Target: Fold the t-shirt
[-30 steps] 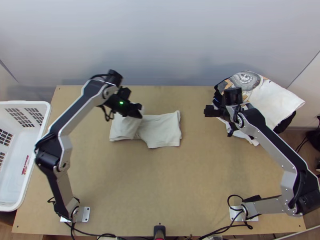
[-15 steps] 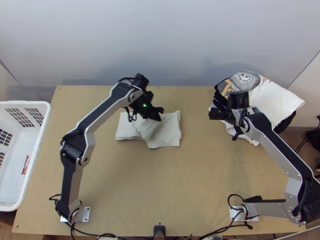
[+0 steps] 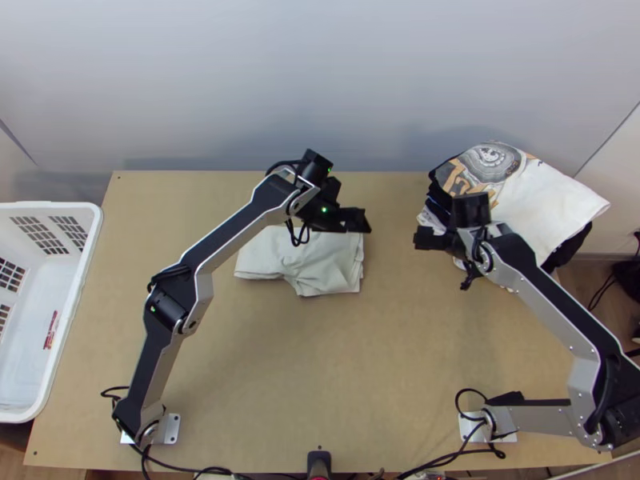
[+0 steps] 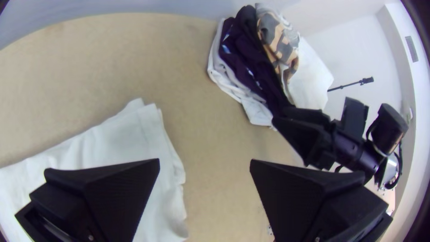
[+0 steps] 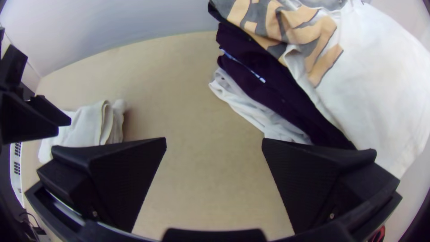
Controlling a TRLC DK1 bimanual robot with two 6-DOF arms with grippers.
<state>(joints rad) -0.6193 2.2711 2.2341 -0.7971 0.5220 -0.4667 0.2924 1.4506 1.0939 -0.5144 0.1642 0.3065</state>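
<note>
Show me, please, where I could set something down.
The table's widest bare patch is between the left arm and right arm, nearer than the white shirt; another lies between the basket and left arm. It is crowded at the shirt's far side by the left end effector, and around the clothes pile by the right end effector.

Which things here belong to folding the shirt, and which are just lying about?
For the job:
- cream folded t-shirt
- left gripper
- right gripper

Just lying about:
- pile of clothes
- white basket

Two arms [image 3: 232,237], one t-shirt [image 3: 326,272], one basket [image 3: 66,322]
</note>
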